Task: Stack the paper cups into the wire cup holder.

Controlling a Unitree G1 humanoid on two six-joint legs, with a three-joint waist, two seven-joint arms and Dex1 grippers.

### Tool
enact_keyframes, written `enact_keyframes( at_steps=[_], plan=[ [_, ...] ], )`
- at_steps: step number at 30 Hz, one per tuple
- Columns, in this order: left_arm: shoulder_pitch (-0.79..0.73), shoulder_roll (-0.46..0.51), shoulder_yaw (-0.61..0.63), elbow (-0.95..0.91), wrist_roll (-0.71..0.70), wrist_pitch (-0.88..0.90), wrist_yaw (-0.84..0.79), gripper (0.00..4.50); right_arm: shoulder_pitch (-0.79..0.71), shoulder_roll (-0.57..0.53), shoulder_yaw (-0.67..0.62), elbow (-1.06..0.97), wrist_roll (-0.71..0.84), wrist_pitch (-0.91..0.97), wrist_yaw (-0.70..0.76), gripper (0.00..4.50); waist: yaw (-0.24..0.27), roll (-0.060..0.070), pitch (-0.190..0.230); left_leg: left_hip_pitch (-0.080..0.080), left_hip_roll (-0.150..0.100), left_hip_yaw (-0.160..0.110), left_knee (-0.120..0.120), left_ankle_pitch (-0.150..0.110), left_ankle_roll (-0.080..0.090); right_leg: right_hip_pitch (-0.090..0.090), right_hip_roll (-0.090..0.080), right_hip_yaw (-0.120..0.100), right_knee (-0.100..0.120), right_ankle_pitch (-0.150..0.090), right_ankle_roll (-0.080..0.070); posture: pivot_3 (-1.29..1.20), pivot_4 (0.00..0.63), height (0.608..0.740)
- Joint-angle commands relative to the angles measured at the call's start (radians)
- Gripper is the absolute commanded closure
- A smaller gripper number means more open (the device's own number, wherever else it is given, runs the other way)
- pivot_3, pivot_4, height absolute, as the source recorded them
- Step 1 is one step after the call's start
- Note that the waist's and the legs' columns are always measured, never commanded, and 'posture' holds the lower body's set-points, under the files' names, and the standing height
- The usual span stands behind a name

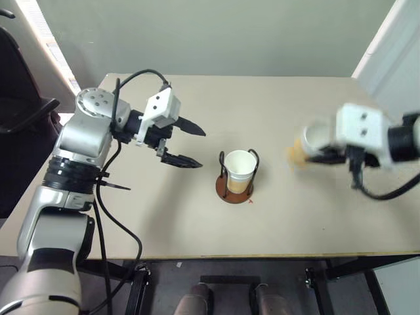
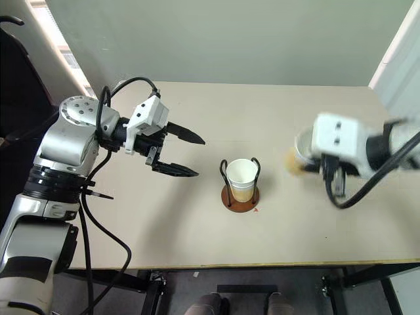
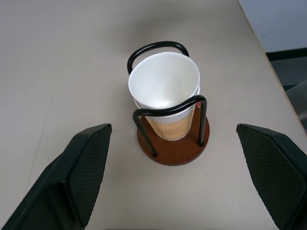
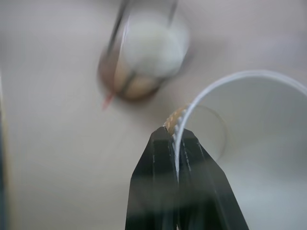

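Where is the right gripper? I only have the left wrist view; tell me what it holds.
Observer: The right gripper is shut on a paper cup, pinching its wall, one finger inside and one outside.
Operator: Give me its position against the wire cup holder.
Observer: In the head views, on the robot's right of the wire cup holder, apart from it.
Operator: Now report my left gripper's side.
Observer: The left gripper is open on the holder's opposite side, the robot's left, touching nothing.

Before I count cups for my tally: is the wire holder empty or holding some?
Holding some. Cups sit upright inside the wire holder; two stacked rims show in the left wrist view.
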Motion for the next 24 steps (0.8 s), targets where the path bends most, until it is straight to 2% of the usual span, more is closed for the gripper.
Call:
enact_keyframes(
  at_steps=[1,3,6,14,24],
  plan=[
    [-0.026,0.021,0.054,-0.007,-0.022,0.01,-0.019,0.0,-0.138,0.071,0.097,0.058,-0.041,-0.008,0.082,4.46,-0.001,0.0,0.0,0.0,0.001,-0.001,0.0,0.0,0.0,0.0,0.0,0.0,0.0,0.0,-0.001,0.0,0.15,0.74],
    [-0.025,0.03,0.062,-0.012,-0.027,0.022,-0.017,0.0,-0.218,0.143,0.154,0.094,-0.071,-0.025,0.11,4.46,-0.002,0.0,0.0,0.0,0.001,-0.001,0.0,0.0,0.0,0.0,0.001,-0.001,0.0,0.0,-0.002,0.0,0.15,0.74],
    [-0.021,0.035,0.069,-0.024,-0.029,0.033,-0.01,0.0,-0.258,0.212,0.212,0.129,-0.116,-0.063,0.143,4.46,-0.002,0.0,0.0,-0.001,0.002,0.0,-0.001,0.001,-0.001,-0.002,0.001,-0.001,0.001,0.0,-0.003,0.0,0.15,0.74],
    [-0.038,0.025,0.069,-0.035,-0.02,0.032,0.015,0.0,-0.255,0.348,0.293,0.218,-0.221,-0.177,0.185,4.46,-0.002,0.0,0.0,-0.002,0.003,-0.002,-0.001,0.0,-0.002,-0.003,0.0,-0.001,0.0,-0.002,-0.006,0.0,0.15,0.74],
    [-0.044,0.016,0.064,-0.05,-0.018,0.028,0.019,0.0,-0.21,0.435,0.378,0.305,-0.371,-0.338,0.232,4.46,-0.003,0.0,0.0,-0.002,0.003,-0.002,-0.001,0.001,-0.003,-0.002,0.0,-0.002,0.001,-0.005,-0.012,0.0,0.15,0.74]
  ],
)
